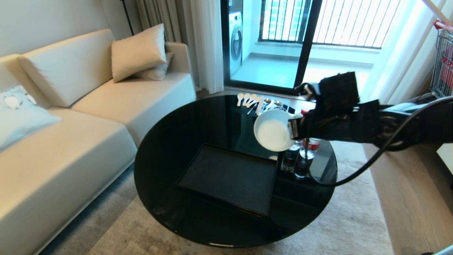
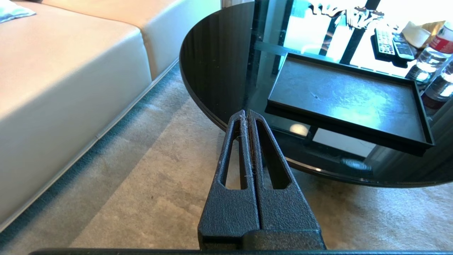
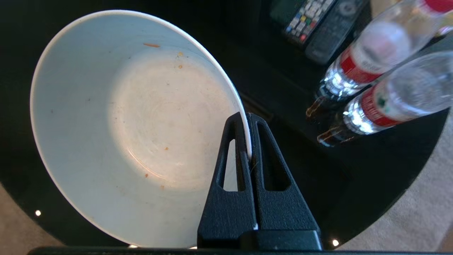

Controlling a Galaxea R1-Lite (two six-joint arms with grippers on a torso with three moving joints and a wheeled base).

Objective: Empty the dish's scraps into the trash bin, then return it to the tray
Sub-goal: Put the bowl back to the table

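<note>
Dish duty fell to the right pincer (image 3: pixel 247 122), whose fingers were clamped on the rim of the small round white bowl (image 3: pixel 134 124), held in the air above the round black glass counter (image 1: pixel 170 141). Only tiny orange specks clung inside it. Below and nearer than that pincer lay the flat rectangular matte black tray (image 1: pixel 230 177). Just beneath it stood two clear plastic water bottles (image 1: pixel 299 159). Beyond it lay white spoons (image 1: pixel 247 100). The left pincer (image 2: pixel 247 115) hung pressed together over beige carpet beside the counter.
</note>
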